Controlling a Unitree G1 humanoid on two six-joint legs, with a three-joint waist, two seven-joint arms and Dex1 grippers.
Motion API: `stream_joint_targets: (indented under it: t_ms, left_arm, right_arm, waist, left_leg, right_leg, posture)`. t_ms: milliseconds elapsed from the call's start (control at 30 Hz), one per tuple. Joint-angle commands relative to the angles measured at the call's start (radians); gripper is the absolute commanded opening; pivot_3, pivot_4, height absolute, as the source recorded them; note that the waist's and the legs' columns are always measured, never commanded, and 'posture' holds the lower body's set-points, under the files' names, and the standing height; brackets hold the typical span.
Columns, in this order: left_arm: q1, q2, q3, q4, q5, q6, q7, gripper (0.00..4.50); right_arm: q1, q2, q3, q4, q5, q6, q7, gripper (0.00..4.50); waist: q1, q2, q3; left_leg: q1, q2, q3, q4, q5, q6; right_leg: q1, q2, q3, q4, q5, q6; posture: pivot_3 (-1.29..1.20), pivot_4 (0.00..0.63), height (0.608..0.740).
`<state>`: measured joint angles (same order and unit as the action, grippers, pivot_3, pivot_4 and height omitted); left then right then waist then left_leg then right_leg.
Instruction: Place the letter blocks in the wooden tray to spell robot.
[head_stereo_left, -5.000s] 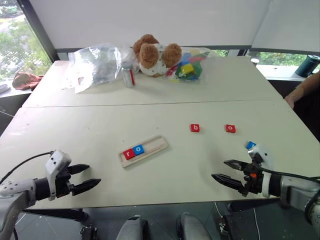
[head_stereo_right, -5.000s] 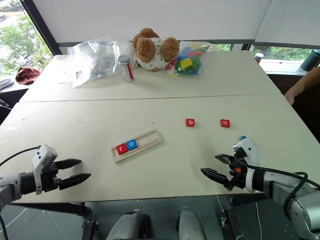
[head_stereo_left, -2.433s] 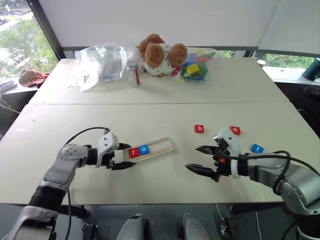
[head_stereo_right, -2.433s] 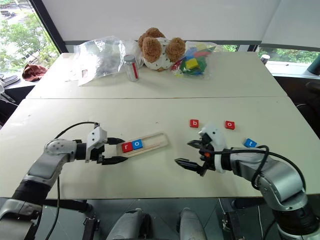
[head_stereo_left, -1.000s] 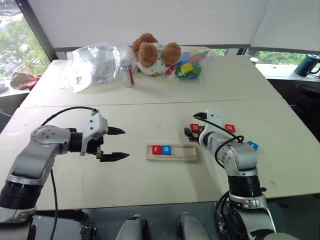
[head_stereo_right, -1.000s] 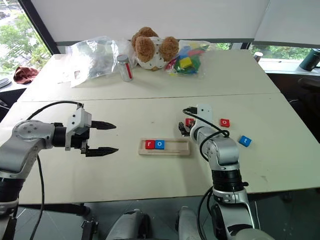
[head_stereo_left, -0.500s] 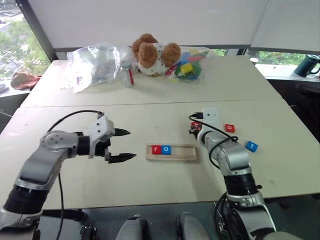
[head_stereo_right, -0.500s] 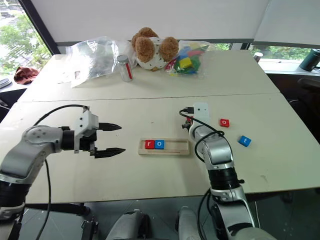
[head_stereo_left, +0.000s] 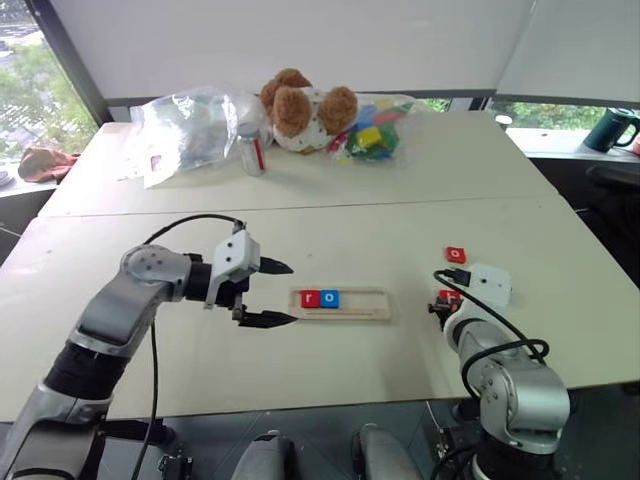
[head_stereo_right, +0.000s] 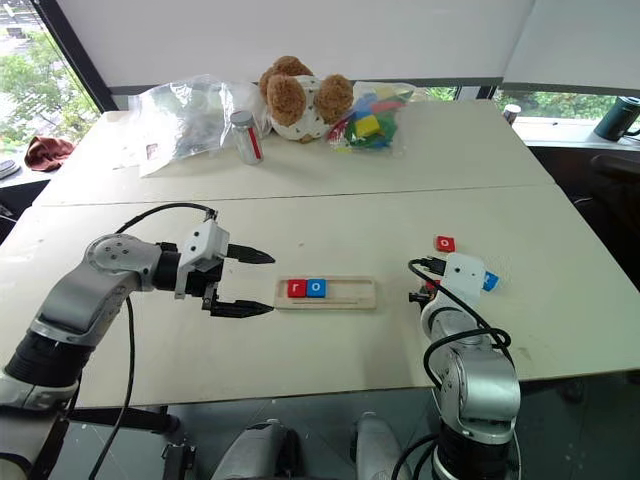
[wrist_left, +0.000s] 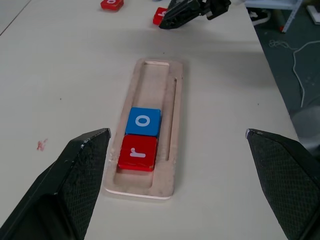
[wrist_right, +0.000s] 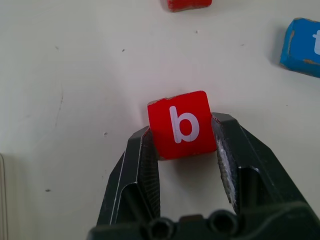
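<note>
The wooden tray (head_stereo_left: 360, 304) lies mid-table with a red "r" block (head_stereo_left: 309, 298) and a blue "o" block (head_stereo_left: 330, 298) side by side at its left end. My left gripper (head_stereo_left: 292, 294) hovers open just off that end, its fingers spread wide on either side of the tray (wrist_left: 156, 82). To the tray's right, my right gripper (wrist_right: 182, 136) is shut on the red "b" block (wrist_right: 182, 125), just above the table. A red "o" block (head_stereo_left: 456, 254) lies beyond it. Beside it lies the blue "t" block (wrist_right: 302, 46).
At the table's far side stand a teddy bear (head_stereo_left: 303, 105), a crumpled clear bag (head_stereo_left: 190, 125), a small jar (head_stereo_left: 250, 150) and a bag of coloured toy blocks (head_stereo_left: 372, 135). A dark mug (head_stereo_left: 610, 128) stands off to the far right.
My right gripper closed on the "b" block and drew it back and to the right, toward the near edge. My left gripper slid right, up to the tray's left end.
</note>
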<state>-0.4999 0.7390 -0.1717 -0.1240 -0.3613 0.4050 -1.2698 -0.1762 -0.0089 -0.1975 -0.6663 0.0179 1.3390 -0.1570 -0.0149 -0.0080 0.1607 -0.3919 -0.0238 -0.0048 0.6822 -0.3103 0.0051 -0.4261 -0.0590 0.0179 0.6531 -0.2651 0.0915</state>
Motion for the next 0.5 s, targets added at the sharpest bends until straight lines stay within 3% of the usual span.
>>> stream_joint_targets:
  t_ms: [33,167,233,333,500]
  left_arm:
    - [-0.037,-0.001,-0.003,0.005,0.013,-0.036,-0.020,4.50]
    - [-0.038,0.005,0.002,0.018,0.016,-0.046,-0.030,4.50]
    - [-0.038,0.007,0.007,0.028,0.019,-0.050,-0.032,4.50]
    - [-0.045,0.007,0.023,0.054,0.008,-0.040,-0.033,4.50]
    - [-0.072,0.031,0.039,0.119,0.013,-0.069,-0.065,4.50]
  right_arm:
    - [0.000,0.025,-0.025,0.009,-0.001,-0.039,0.001,2.66]
    - [0.004,-0.001,-0.031,-0.012,0.004,-0.024,0.031,4.46]
    - [-0.010,-0.017,-0.048,-0.032,0.008,-0.032,0.045,4.46]
    - [-0.072,-0.124,-0.075,-0.017,0.035,-0.123,0.129,4.46]
    - [-0.075,-0.523,-0.053,0.208,0.175,-0.451,0.628,4.46]
  waist:
    - [0.000,0.000,0.000]
    - [-0.006,0.000,0.000]
    - [-0.005,0.000,0.000]
    - [-0.004,0.001,0.000]
    - [0.004,0.000,0.001]
  left_leg:
    - [0.000,0.000,0.000,0.000,0.000,0.000]
    - [0.000,0.000,0.000,0.000,0.000,0.000]
    - [0.000,0.001,0.000,0.000,0.000,0.000]
    - [0.000,0.001,0.000,0.000,0.000,0.000]
    - [0.000,0.000,0.000,0.000,0.000,0.001]
  right_leg:
    - [0.000,0.000,0.000,0.000,0.000,0.000]
    - [0.000,0.000,0.000,-0.001,0.000,0.000]
    - [0.000,0.000,0.000,-0.001,0.000,0.000]
    - [0.000,0.001,0.000,-0.001,0.000,0.000]
    - [0.002,0.001,-0.001,-0.003,0.000,0.000]
  posture:
    - [0.00,0.150,0.740]
    - [0.00,0.150,0.740]
    - [0.00,0.150,0.740]
    - [0.00,0.150,0.740]
    - [0.00,0.150,0.740]
